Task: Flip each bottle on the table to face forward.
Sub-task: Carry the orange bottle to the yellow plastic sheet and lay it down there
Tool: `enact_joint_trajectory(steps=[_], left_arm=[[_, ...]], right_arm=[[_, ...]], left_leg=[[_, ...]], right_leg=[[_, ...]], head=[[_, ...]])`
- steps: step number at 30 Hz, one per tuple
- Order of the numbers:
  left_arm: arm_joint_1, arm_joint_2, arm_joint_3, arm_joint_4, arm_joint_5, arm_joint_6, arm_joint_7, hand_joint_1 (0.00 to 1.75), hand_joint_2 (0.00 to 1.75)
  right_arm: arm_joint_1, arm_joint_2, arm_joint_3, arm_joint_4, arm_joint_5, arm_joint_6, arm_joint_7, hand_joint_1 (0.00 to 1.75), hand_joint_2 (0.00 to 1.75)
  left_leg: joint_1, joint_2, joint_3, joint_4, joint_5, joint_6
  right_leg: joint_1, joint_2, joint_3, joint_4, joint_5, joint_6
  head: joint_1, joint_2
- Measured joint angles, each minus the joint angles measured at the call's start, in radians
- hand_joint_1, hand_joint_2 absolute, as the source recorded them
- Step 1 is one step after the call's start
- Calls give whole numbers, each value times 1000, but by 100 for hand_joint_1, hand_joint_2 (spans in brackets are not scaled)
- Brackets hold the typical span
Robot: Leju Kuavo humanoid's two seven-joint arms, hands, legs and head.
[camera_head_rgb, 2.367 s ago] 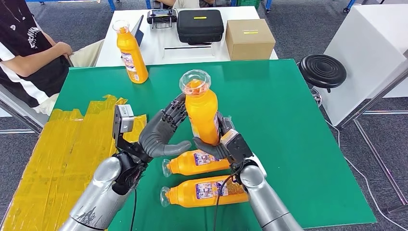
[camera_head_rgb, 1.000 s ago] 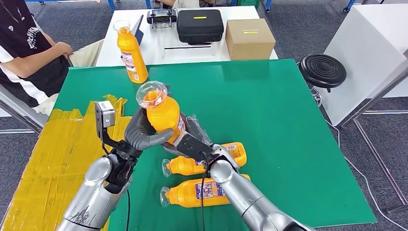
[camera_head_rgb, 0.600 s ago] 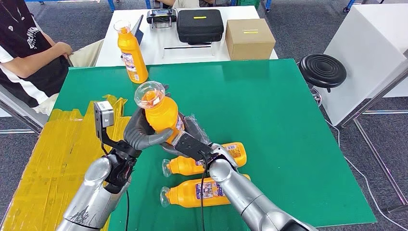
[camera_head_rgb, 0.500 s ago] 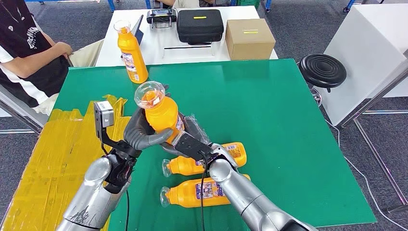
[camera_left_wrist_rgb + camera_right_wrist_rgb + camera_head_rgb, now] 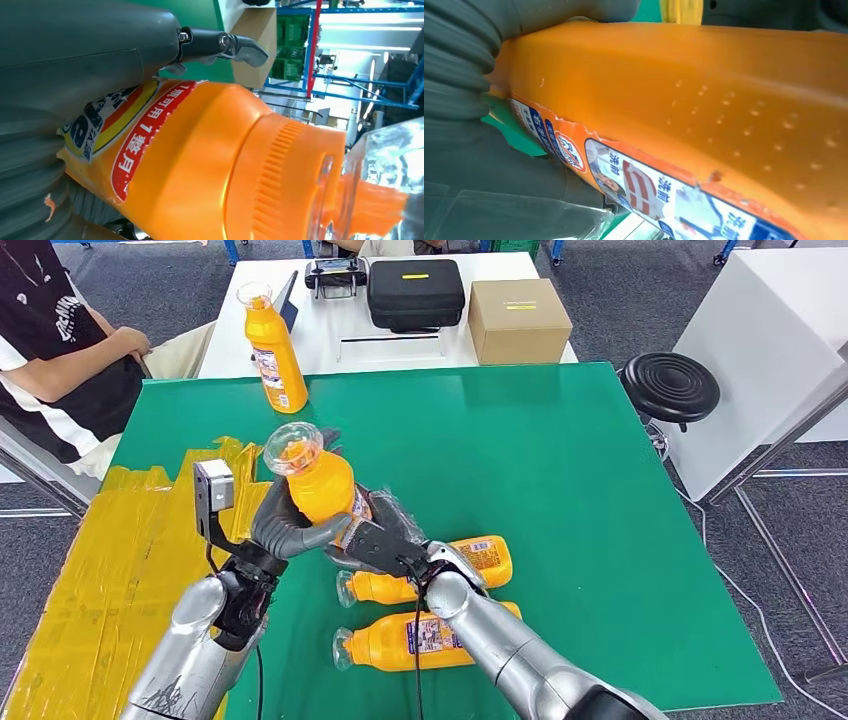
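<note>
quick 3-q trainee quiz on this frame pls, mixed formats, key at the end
1. True or false: both the left hand and the right hand are on the raised orange bottle.
2. How many orange bottles lie on their sides on the green table? A) one B) two C) three
3. Fill in: the upright bottle at the table's far left corner has a ____ cap.

Key
1. True. Both wrist views show each hand pressed against the bottle.
2. B: the nearer lying bottle and the farther lying bottle, close beside each other.
3. Clear.
</note>
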Motion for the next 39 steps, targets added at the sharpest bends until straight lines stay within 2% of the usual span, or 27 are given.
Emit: enact_joint_trajectory(steps=[6,8,12,38,39], left_arm=[[29,3,23,8,-10,13,1,0,175],[39,7,31,9,-37,49,0,0,175],[37,9,36,-4,-97,115,-10,175,175],[36,8,43,-32,-97,126,-29,175,175],[36,8,43,-35,-96,125,-29,175,175]], right_arm=[[-29,10,56,73,1,7,33,175,175],[-50,16,95,105,46,-40,78,175,175],[-71,32,129,126,101,-123,131,175,175],[-75,38,127,113,66,-135,126,175,175],[-75,38,126,110,66,-135,126,139,175]], left_leg=[[0,0,0,0,0,0],[0,0,0,0,0,0],[0,1,0,0,0,0],[0,1,1,0,0,0],[0,1,1,0,0,0]], right_leg=[[0,0,0,0,0,0],[0,0,0,0,0,0],[0,0,-1,0,0,0],[0,1,-1,0,0,0],[0,1,-1,0,0,0]], head=[[0,0],[0,0],[0,0],[0,0],[0,0]])
